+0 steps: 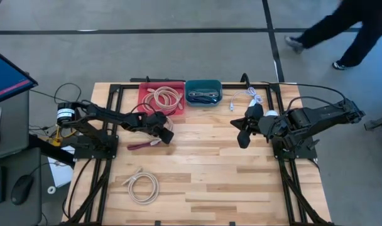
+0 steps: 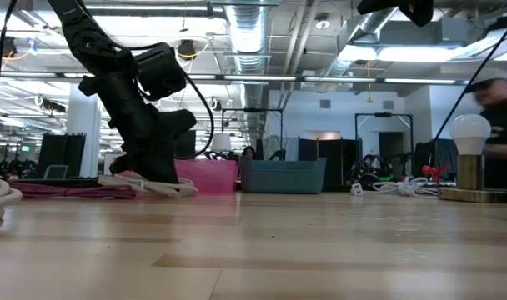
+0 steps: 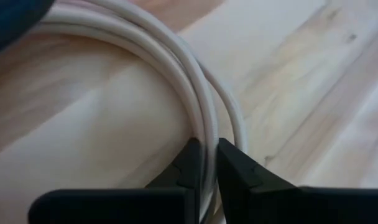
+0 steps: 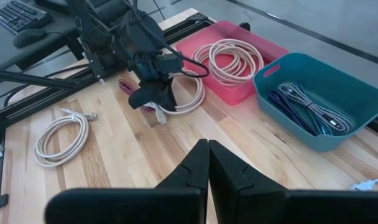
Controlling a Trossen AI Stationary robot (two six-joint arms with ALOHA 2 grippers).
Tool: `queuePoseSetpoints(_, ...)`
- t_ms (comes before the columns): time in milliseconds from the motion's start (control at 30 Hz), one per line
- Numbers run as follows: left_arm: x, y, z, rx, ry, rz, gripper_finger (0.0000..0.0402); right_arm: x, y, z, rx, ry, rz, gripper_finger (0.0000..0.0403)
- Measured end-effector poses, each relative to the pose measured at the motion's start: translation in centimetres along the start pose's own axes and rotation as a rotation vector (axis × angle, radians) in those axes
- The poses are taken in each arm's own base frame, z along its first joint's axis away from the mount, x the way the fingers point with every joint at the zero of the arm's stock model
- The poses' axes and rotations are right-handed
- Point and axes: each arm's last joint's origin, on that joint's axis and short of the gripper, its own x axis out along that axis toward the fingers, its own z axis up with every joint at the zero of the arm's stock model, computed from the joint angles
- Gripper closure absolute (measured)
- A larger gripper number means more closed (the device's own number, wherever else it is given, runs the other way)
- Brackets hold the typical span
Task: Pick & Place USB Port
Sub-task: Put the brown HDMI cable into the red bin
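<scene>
clearly the left gripper (image 3: 204, 163) is pinched onto the white usb cable (image 4: 188, 94) coiled just beside the pink bin (image 1: 146, 94) — light, limp, slick, best gripped across bunched strands. right gripper (image 4: 207, 163) waits closed, well apart.

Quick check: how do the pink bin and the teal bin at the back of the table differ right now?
The pink bin holds a coiled pale cable; the teal bin holds a light grey cable tied in a bundle, beside dark blue ones. The pink bin stands nearer the left pincer, which is shut on a white cable beside it; the teal bin stands nearer the right pincer. The teal bin's walls look taller. Both are open-topped, side by side at the table's far edge.
</scene>
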Motion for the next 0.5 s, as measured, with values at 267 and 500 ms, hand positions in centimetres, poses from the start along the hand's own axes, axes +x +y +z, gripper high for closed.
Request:
queuePoseSetpoints(267, -1.9, -1.9, 0.8, 0.035, -0.082, -0.073, 0.0375, 0.0, 0.0, 0.0, -0.004, 0.000, -0.007, 0.0403)
queuePoseSetpoints(500, -6.0, -3.2, 1.6, 0.046, -0.245, -0.167, 0.0375, 0.0, -0.1, 0.0, -0.006, -0.008, -0.023, 0.0403)
